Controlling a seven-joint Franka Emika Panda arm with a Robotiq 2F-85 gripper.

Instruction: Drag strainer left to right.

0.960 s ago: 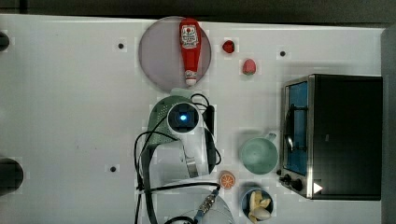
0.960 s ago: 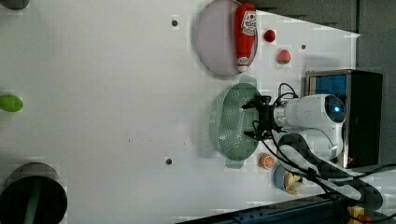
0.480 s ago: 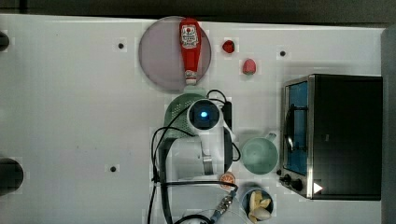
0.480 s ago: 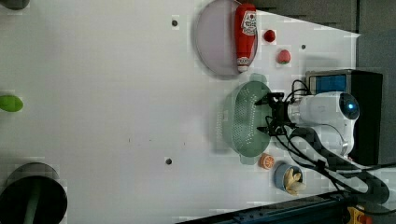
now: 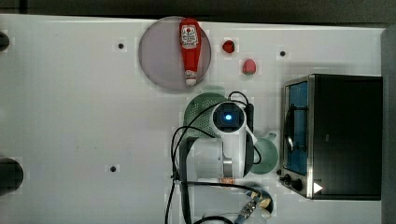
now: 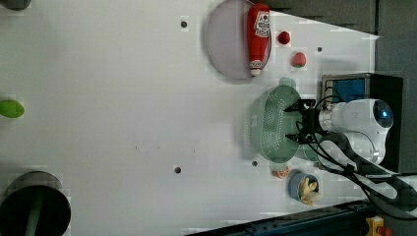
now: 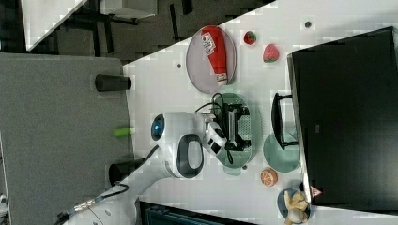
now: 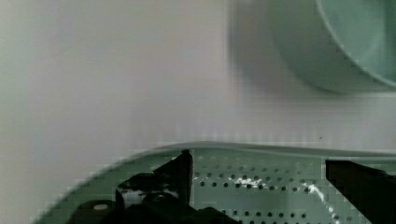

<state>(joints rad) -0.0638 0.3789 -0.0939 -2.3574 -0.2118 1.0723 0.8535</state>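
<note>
One white tabletop [image 6: 98, 98] carries everything you see, with dark floor past its far edge. Your strainer [image 6: 273, 123] lies toward the tabletop's right end in the left view, its long axis running between the near and far edges, tab handle [image 6: 286, 81] pointing to the far edge. Your gripper [image 6: 296, 122] stands spread wide inside its bowl, grasping nothing.

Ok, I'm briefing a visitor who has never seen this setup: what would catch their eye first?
Probably the white robot arm, its open gripper reaching into the pale green strainer near the table's middle. Next, the red ketchup bottle lying on a round grey plate at the top view's upper edge. Then the black toaster oven on the top view's right, beside a green mug.
</note>
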